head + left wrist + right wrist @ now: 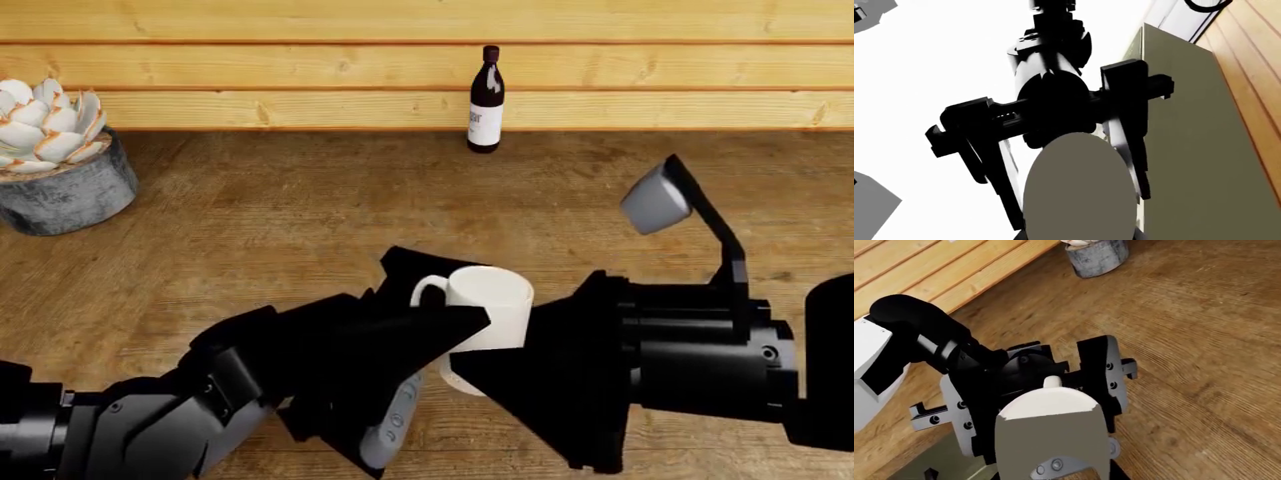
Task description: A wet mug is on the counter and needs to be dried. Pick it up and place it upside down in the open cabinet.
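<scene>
Brown weathered wood fills the scene: the counter (267,240) stretches left to right, backed at its far edge by pale yellow wall planks (267,70). Two black arms meet over its near middle. The right gripper (514,365) reaches in from the right, the left gripper (441,325) from the near left, and both close in on the mug (487,310) from opposite sides. In the head view the mug is lifted off the wood, tilted, with its long axis leaning and its white rim end toward the far side and slightly up; its loop handle (427,290) sticks out to the left. The left claw's fingers (1127,125) bracket a pale rounded shape, pinching the mug between them as the left wrist view shows it. In the right wrist view the right claw's dark fingers (1104,375) likewise sit on either side of the white body, though whether they actually press it or merely flank it I cannot tell. A grey stone pot (67,195) holding a pale succulent (47,120) stands far left on the wood. A dark wine bottle (486,98) with a white label stands upright at the far edge, against the planks, well apart from the mug.
</scene>
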Tool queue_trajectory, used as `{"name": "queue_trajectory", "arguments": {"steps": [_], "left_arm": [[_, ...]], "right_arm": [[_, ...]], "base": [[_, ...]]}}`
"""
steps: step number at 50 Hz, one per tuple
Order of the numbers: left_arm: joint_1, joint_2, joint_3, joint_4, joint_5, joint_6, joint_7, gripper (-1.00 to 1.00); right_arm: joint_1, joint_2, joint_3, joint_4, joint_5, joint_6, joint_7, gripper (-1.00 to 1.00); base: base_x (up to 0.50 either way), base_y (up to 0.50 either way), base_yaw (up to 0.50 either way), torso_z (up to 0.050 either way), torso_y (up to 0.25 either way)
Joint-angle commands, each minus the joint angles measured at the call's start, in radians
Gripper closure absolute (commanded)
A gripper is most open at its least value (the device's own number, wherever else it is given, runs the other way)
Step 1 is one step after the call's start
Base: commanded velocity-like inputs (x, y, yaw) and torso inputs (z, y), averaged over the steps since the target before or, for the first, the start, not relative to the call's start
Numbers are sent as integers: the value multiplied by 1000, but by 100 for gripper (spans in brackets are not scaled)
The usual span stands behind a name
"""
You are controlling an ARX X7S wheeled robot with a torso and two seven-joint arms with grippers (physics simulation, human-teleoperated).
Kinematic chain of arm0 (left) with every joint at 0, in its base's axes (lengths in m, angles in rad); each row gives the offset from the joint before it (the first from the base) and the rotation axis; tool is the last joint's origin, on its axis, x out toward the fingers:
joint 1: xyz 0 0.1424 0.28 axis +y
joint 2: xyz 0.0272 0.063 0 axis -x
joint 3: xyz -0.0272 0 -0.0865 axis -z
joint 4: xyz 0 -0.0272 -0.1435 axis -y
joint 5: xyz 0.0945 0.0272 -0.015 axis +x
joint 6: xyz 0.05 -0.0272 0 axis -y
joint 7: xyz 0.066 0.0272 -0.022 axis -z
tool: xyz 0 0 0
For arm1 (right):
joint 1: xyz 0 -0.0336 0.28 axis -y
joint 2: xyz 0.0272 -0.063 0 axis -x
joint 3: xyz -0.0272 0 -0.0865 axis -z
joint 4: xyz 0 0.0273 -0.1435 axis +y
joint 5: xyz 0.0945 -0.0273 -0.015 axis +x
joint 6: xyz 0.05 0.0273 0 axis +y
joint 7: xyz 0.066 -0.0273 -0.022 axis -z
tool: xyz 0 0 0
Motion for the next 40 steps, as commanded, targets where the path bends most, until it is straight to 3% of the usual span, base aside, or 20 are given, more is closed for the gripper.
{"name": "queue_trajectory", "arguments": {"steps": [1, 10, 11, 40], "left_arm": [[1, 0, -12, -1, -4, 9, -8, 100], [3, -3, -14, 2, -3, 16, -11, 100], [2, -6, -14, 8, -3, 20, -14, -100], [-46, -62, -61, 50, -37, 54, -26, -100]], "right_arm": [[-1, 5, -2, -13, -18, -2, 0, 100], [-4, 6, -2, -20, -28, -2, -4, 100], [-4, 7, -1, -21, -29, -2, -5, 100], [-3, 55, 16, -42, -15, -27, -10, 100]], "base": [[0, 0, 0, 0, 0], [0, 0, 0, 0, 0], [0, 0, 0, 0, 0], [0, 0, 0, 0, 0]]}}
